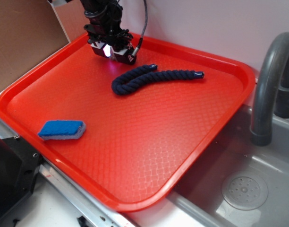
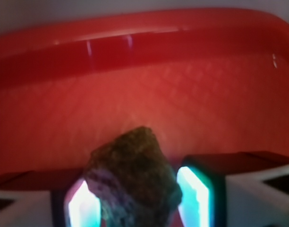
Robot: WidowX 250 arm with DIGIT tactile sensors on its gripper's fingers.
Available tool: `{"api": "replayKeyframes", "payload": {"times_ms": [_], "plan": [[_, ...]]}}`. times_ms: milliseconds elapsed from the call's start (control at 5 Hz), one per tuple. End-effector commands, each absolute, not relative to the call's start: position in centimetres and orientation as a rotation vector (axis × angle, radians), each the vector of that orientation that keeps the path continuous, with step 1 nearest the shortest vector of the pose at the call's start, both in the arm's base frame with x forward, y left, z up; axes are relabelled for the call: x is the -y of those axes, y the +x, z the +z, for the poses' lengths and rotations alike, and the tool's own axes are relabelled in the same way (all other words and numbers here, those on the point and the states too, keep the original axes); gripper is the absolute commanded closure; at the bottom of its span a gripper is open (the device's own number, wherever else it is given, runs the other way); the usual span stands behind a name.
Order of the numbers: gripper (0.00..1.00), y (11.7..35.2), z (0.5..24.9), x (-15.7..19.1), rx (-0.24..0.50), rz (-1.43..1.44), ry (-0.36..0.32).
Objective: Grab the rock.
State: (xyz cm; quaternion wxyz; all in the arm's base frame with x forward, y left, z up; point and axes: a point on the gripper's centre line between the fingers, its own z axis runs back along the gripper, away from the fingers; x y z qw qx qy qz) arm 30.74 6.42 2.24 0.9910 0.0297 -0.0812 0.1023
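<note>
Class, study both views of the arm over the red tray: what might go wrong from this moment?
1. The rock is irregular; between the gripper's lit fingers it may twist or slip out.
2. The gripper sits near the red tray's back rim; a careless move might clip it.
3. The exterior view hides the rock, so only the wrist view can confirm the hold.

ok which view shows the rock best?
Wrist. The rock fills the lower middle of the frame, sitting between the gripper fingers, its rough mottled surface plain. In the exterior view the gripper sits low over the tray and hides the rock.
</note>
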Motion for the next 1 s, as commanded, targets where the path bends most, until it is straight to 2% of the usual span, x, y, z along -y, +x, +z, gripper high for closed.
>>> {"api": "replayKeyframes", "payload": {"times_ms": [0, 200, 400, 600, 800], "plan": [[1.00, 27.6, 10.9, -5.5, 0.017, 0.331, 0.120], [1.00, 24.5, 13.8, -4.4, 0.003, 0.265, 0.159], [1.00, 22.7, 16.8, -2.2, 0.041, 0.171, 0.135], [1.00, 21.4, 19.8, 0.3, 0.111, 0.095, 0.103], [1.00, 20.5, 20.9, 1.5, 0.159, 0.087, 0.084]]}}
